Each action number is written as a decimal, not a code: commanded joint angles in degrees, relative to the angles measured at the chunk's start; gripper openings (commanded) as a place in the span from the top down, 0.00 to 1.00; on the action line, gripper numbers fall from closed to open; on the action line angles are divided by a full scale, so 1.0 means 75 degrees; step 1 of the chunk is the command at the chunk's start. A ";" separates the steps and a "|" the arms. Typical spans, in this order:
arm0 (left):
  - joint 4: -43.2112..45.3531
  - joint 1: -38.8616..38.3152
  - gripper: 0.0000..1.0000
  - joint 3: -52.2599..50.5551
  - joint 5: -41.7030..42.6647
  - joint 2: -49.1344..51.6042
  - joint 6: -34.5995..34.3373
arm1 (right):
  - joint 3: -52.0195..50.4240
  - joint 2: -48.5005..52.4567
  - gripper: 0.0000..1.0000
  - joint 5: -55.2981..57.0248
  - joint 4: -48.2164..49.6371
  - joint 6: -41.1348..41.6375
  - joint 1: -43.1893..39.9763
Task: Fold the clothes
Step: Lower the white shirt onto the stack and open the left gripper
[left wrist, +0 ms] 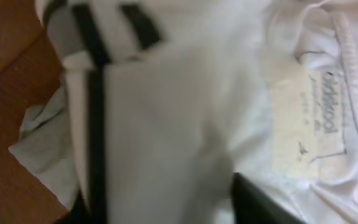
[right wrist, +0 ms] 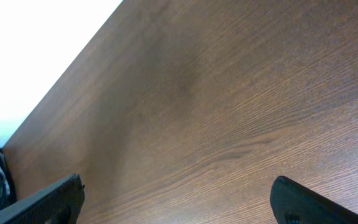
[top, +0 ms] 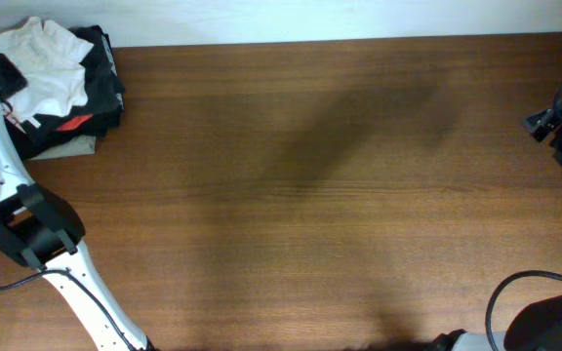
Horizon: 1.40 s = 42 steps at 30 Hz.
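Observation:
The clothes (top: 52,58), a white wrinkly garment with black stripes, lie crumpled on top of a pile at the table's far left corner. My left gripper (top: 6,73) hangs over the pile's left side. In the left wrist view the white clothes (left wrist: 185,112) fill the frame, blurred, with a neck label (left wrist: 316,118) at the right. The left gripper (left wrist: 166,208) has its dark fingers (left wrist: 260,202) standing apart, with white cloth lying between them. My right gripper (top: 546,122) hovers at the far right edge, and in its own view the right gripper (right wrist: 176,199) is wide open over bare wood.
Under the white garment lies a black garment (top: 107,83) with a red patch, on a grey-beige one (top: 74,146). A fold of the grey-beige cloth (left wrist: 42,149) shows beside the wooden table (top: 310,195). The table's back edge runs just behind the pile.

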 commanded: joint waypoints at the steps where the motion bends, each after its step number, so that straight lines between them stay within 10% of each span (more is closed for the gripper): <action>1: -0.0076 0.0038 0.01 0.0087 -0.0082 0.0038 -0.0067 | 0.0090 0.0012 0.01 0.0038 0.0006 -0.0058 -0.0009; 7: -0.0224 0.0029 0.10 0.0385 -0.0143 -0.0647 -0.0405 | 0.0090 0.0012 0.01 0.0038 0.0003 -0.0058 -0.0009; 12: 0.0073 -0.0076 1.00 0.0393 -0.0131 -0.1279 -0.0411 | 0.0090 0.0012 0.01 0.0038 0.0006 -0.0058 -0.0009; 29: 0.1547 -0.1029 1.00 0.0361 -0.0067 0.1620 -0.0338 | 0.0090 0.0012 0.01 0.0038 0.0006 -0.0058 -0.0009; 42: 0.1440 -0.0793 1.00 0.0379 -0.0752 -0.0210 -0.0344 | 0.0090 0.0012 0.01 0.0038 0.0006 -0.0058 -0.0009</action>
